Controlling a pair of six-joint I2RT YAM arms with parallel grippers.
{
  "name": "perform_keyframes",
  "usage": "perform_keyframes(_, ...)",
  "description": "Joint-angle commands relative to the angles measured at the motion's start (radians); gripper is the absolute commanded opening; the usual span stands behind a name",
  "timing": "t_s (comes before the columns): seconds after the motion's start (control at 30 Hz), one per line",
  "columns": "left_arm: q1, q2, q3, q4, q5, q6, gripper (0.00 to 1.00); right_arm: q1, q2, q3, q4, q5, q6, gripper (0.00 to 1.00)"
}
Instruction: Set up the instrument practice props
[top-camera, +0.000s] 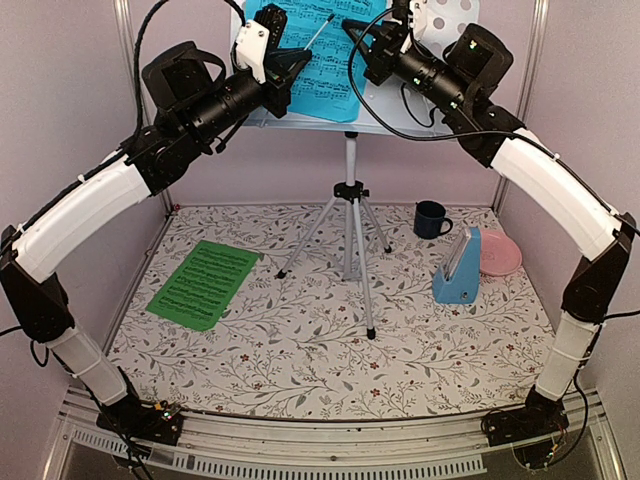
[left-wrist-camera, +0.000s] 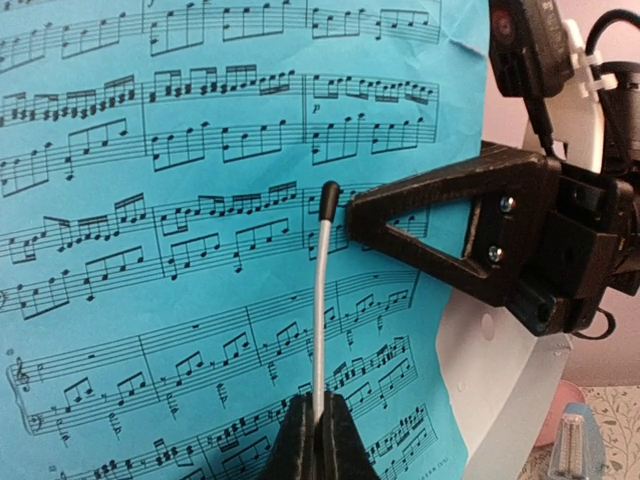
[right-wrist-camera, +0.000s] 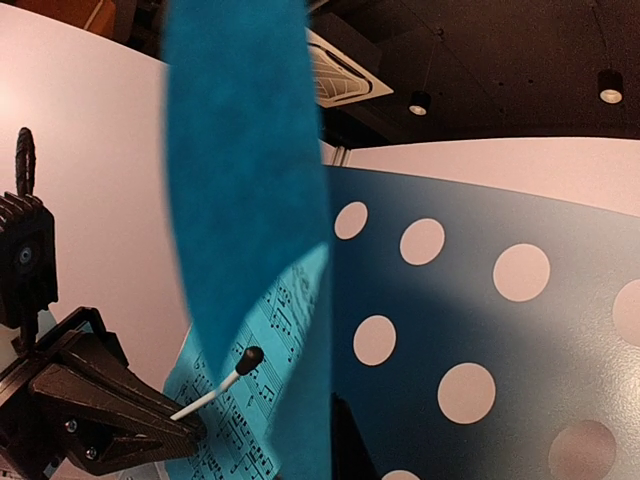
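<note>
The pale perforated music stand (top-camera: 390, 120) stands on its silver tripod (top-camera: 350, 230) at the back, with the blue music sheet (top-camera: 320, 70) lying on its face. My left gripper (top-camera: 300, 55) is shut on the stand's thin white holder wire (left-wrist-camera: 320, 300), which has a black tip and crosses the sheet (left-wrist-camera: 200, 250). My right gripper (top-camera: 352, 32) is shut on the sheet's right edge at the stand plate (right-wrist-camera: 480, 330), one finger (left-wrist-camera: 430, 235) pressed on the sheet's front. On the mat, the green music sheet (top-camera: 203, 283) lies flat at the left. The blue metronome (top-camera: 458, 268) stands at the right.
A dark blue mug (top-camera: 431, 218) sits behind the metronome, and a pink plate (top-camera: 500, 252) lies just right of it. The tripod's legs spread over the middle of the floral mat (top-camera: 300, 350). Both arms reach high, near the back wall.
</note>
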Motion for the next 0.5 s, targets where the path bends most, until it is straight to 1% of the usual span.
perform_keyframes(0.0,0.003,0.003,-0.006,0.038,0.040,-0.014,0.00,-0.005,0.035,0.024,0.005,-0.041,0.019,0.00)
perform_keyframes(0.13,0.003,0.006,-0.004,0.039,0.043,-0.016,0.00,-0.003,0.039,0.024,0.001,-0.051,0.004,0.01)
perform_keyframes(0.23,0.003,0.008,-0.003,0.038,0.044,-0.018,0.00,-0.003,0.043,0.024,0.003,-0.052,-0.009,0.07)
perform_keyframes(0.37,0.004,0.009,-0.002,0.039,0.042,-0.020,0.00,-0.003,0.046,0.024,0.004,-0.062,-0.007,0.12)
perform_keyframes(0.43,0.006,0.010,-0.001,0.040,0.041,-0.022,0.00,-0.003,0.047,0.022,0.001,-0.069,-0.001,0.17)
perform_keyframes(0.47,0.006,0.011,-0.001,0.040,0.040,-0.023,0.00,-0.003,0.048,0.023,-0.001,-0.070,0.000,0.18)
